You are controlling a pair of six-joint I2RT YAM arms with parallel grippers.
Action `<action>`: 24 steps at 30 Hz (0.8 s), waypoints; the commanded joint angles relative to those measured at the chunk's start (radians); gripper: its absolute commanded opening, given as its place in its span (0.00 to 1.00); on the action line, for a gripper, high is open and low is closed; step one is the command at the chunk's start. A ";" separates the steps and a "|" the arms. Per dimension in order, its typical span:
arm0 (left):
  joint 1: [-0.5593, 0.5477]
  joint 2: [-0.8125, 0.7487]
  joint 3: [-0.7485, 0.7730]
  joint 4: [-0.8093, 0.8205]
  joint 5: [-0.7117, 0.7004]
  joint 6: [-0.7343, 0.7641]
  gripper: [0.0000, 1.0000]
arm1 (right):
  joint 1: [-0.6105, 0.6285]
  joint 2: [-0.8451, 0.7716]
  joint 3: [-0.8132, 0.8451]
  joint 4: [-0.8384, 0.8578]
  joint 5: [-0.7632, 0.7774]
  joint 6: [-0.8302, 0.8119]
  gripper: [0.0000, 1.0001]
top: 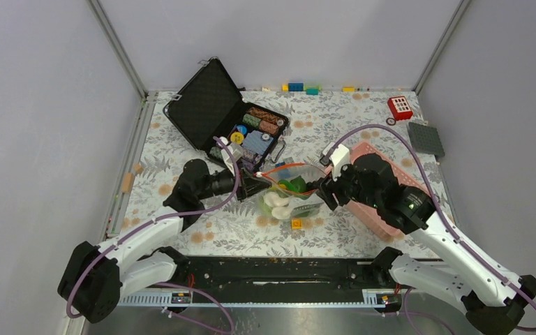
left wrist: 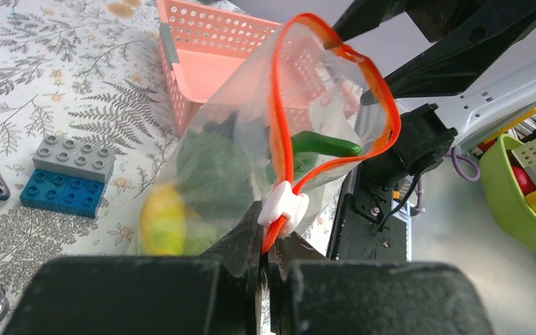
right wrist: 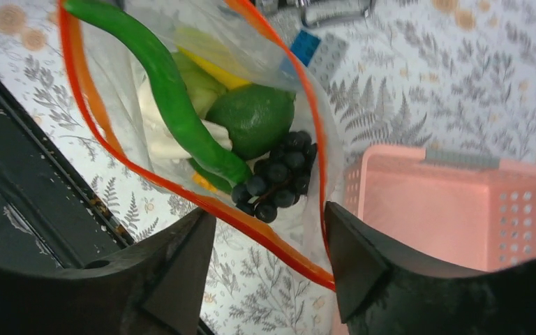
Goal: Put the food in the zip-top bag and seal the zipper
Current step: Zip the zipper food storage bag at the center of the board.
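The clear zip-top bag [top: 289,190] hangs over mid-table with its mouth gaping. The food is inside it: a long green pod [right wrist: 167,91], a round green piece [right wrist: 255,118], a dark grape bunch [right wrist: 279,174], white pieces [right wrist: 155,136] and a yellow piece [left wrist: 162,220]. My left gripper [left wrist: 269,251] is shut on the orange-red zipper [left wrist: 283,125], just below the white slider [left wrist: 283,207]. At the bag's other end my right gripper [right wrist: 271,244] stands open. The zipper strip [right wrist: 251,223] crosses the gap between its fingers, unpinched.
A pink basket [top: 373,213] sits right of the bag, partly under my right arm. An open black case [top: 216,112] of poker chips stands behind. Loose bricks lie near the bag [left wrist: 70,174], in front of it [top: 296,223] and along the back edge [top: 300,87]. A grey plate [top: 426,138] lies far right.
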 commanded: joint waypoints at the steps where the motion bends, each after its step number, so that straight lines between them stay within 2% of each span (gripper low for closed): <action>1: -0.021 -0.057 0.104 -0.013 0.044 0.036 0.00 | -0.004 0.025 0.115 0.084 -0.124 -0.131 0.68; 9: -0.091 -0.053 0.189 -0.193 -0.051 0.127 0.00 | 0.014 0.136 0.232 0.160 -0.168 -0.210 0.68; 15: -0.103 -0.055 0.205 -0.248 -0.053 0.163 0.00 | 0.053 0.189 0.273 0.135 -0.406 -0.421 0.72; 19: -0.108 -0.064 0.228 -0.304 -0.061 0.198 0.00 | 0.064 0.270 0.338 0.117 -0.532 -0.446 0.71; 24: -0.111 -0.073 0.244 -0.343 -0.060 0.235 0.00 | 0.078 0.361 0.383 0.152 -0.584 -0.447 0.67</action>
